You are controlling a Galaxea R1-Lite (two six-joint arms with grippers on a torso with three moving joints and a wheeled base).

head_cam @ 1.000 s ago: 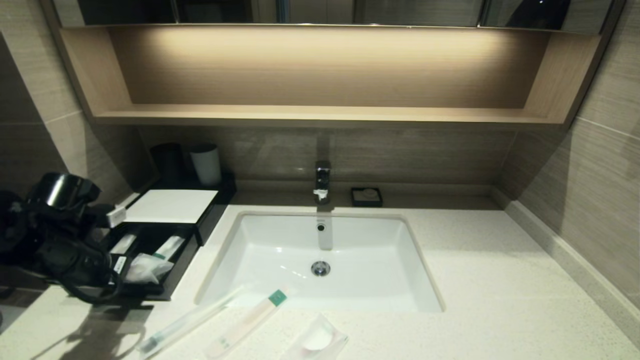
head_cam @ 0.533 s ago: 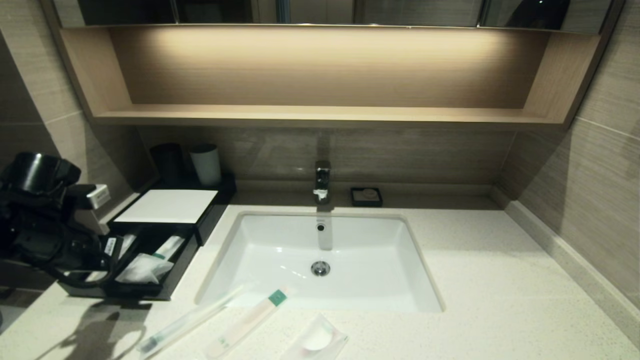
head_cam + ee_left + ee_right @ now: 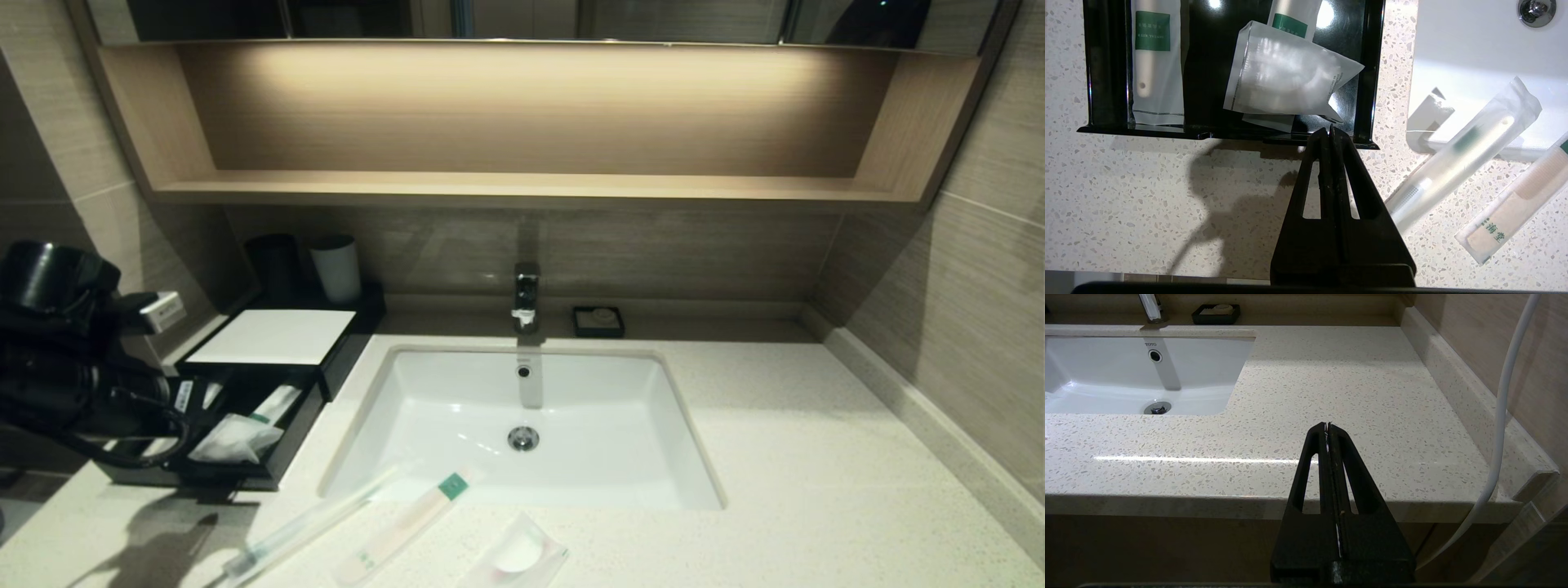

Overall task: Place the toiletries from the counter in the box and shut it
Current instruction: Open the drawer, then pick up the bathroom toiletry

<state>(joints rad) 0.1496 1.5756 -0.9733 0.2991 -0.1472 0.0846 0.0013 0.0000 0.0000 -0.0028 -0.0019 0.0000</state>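
Three toiletries lie on the counter along its front edge: a clear sleeve with a dark end, a whitish packet with a green end and a square sachet with a white disc. The black box stands at the left with its drawer tray pulled out. Several wrapped packets lie in the tray. My left gripper is shut and holds nothing; its tips hover at the tray's front rim. The sleeve and packet lie apart from it. My right gripper is shut and empty over the counter's front right edge.
A white sink is set in the middle, with a faucet behind it and a small black dish beside that. Black and white cups stand behind the box. A white cable hangs by the right wall.
My left arm has risen a little, its tips still at the drawer tray's front rim. Its gripper stays shut. The toiletries have not moved.
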